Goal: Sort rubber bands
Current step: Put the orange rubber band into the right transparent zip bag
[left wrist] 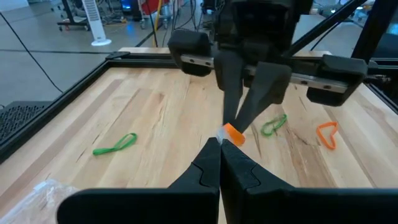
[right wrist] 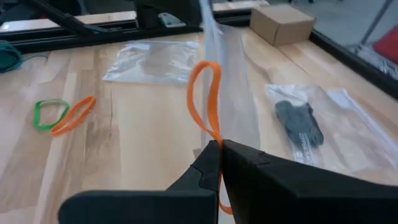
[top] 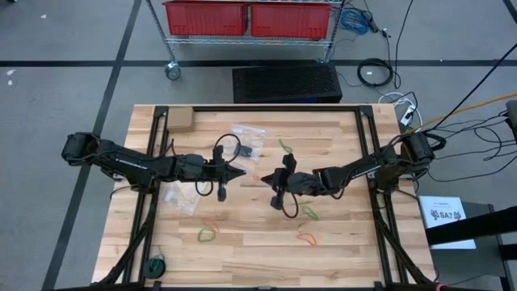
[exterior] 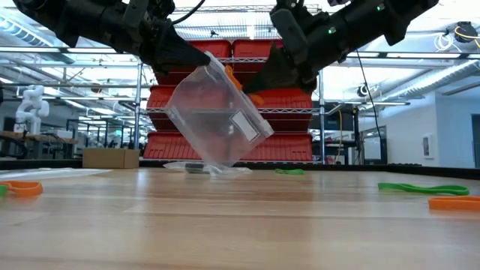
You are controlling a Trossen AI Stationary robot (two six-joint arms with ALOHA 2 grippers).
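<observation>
- My left gripper [top: 242,173] is over mid-table, fingers together, pinching the top edge of a clear bag [exterior: 217,116]; the bag hangs tilted off the wood with one corner near the surface.
- My right gripper [top: 264,179] faces it, just beside it, fingers clamped on an orange band [right wrist: 206,102] whose loop stands up right against the bag's edge.
- From overhead the held bag is almost invisible between the two tips; I can't tell whether the band is inside the bag mouth or only against it.
- In the low view the band shows plainly beside the bag's upper right edge.
- Loose bands on the table: green band [top: 208,235] with an orange one against it near the front left, an orange band [top: 305,238] and a green band [top: 310,213] front right, another green band [top: 285,146] toward the back.
- Second bag [top: 179,196] lies flat under my left arm; third bag [top: 248,139] at the back holds dark items I can't make out.
- Cardboard box [top: 179,120] sits at the back-left corner, close to the frame rail.
- A green bundle [top: 156,264] sits at the front-left edge, on the wood.
- Black rails [top: 370,145] border the table sides and back; open wood front centre, well apart from both arms.
</observation>
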